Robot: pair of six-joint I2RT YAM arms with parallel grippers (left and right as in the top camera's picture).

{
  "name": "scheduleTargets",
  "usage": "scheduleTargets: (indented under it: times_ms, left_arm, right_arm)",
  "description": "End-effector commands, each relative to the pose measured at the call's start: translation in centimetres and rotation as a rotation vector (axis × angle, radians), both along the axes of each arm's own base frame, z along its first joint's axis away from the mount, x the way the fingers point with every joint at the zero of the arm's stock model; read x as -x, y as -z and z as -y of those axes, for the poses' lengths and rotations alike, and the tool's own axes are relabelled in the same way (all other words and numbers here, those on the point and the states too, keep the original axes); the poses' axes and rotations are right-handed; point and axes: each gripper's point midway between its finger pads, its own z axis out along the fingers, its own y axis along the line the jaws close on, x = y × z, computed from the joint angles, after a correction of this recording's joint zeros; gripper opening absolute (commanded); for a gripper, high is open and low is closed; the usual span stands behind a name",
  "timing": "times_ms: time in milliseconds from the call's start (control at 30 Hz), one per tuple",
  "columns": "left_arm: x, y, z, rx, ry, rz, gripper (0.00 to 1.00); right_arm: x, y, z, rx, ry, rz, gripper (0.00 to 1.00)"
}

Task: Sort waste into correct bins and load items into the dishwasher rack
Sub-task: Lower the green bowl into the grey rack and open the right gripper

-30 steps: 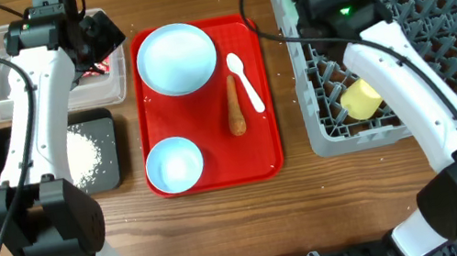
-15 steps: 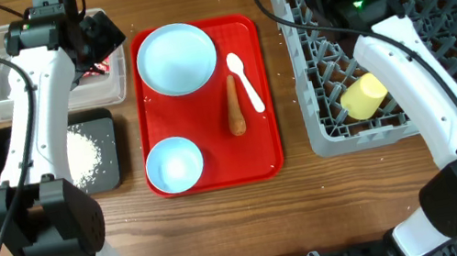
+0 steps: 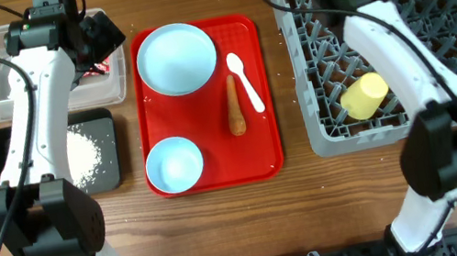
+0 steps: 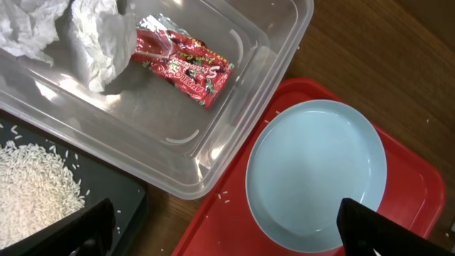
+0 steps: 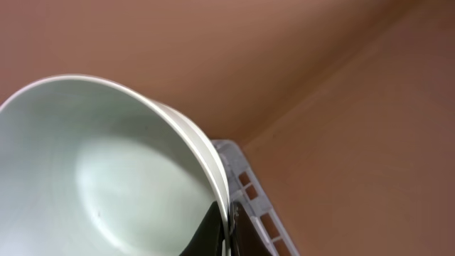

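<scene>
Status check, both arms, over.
Left gripper open, empty, over clear tub edge. Right gripper shut on pale green bowl at dishwasher rack far side. Yellow cup in rack, well apart.

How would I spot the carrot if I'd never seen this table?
Start at the flat red tray in the middle of the table. On its right half, beside the white spoon, lies the carrot: a slim orange-brown stick, the only thing there neither blue nor white.

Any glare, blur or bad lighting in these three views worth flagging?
Overhead: evenly lit, sharp except the blurred moving right arm, soft shadows only. Left wrist: sharp, small glare streaks on the clear tub. Right wrist: pale green bowl looms close, filling the left; background blurred brown, with the grey rack's edge showing.
</scene>
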Motion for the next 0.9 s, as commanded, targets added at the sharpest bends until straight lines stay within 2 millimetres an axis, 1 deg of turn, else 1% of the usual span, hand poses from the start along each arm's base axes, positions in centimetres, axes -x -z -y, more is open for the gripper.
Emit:
scheduleTargets:
  times_ms: [0,133,200,300,367,567,667,867]
  left_arm:
    - [0.1,0.2,-0.2,0.000,-0.017,-0.004,1.00]
    - [0.1,0.2,-0.2,0.000,-0.017,-0.004,1.00]
    - [0.1,0.2,-0.2,0.000,-0.017,-0.004,1.00]
    - [0.1,0.2,-0.2,0.000,-0.017,-0.004,1.00]
    - [0.1,0.2,-0.2,0.000,-0.017,-0.004,1.00]
    - [0.1,0.2,-0.2,0.000,-0.017,-0.004,1.00]
    - [0.1,0.2,-0.2,0.000,-0.017,-0.004,1.00]
    - [0.1,0.2,-0.2,0.000,-0.017,-0.004,1.00]
  right_arm:
    - [-1.7,3.4,-0.4,0.080,-0.006,-0.092,0.04]
    - [-2.8,6.9,-0.8,0.088,-0.012,-0.135,0.04]
    - [-3.0,8.2,-0.8,0.091,-0.012,-0.155,0.04]
    - [-3.3,9.6,-1.1,0.082,-0.025,-0.172,0.04]
    - [-3.5,10.1,-1.4,0.077,-0.037,-0.176,0.04]
    - [-3.6,10.3,-2.6,0.063,-0.062,-0.172,0.04]
    - [-3.5,11.2,-3.9,0.052,-0.107,-0.209,0.04]
    - [-3.4,11.4,-4.5,0.046,-0.116,-0.211,0.04]
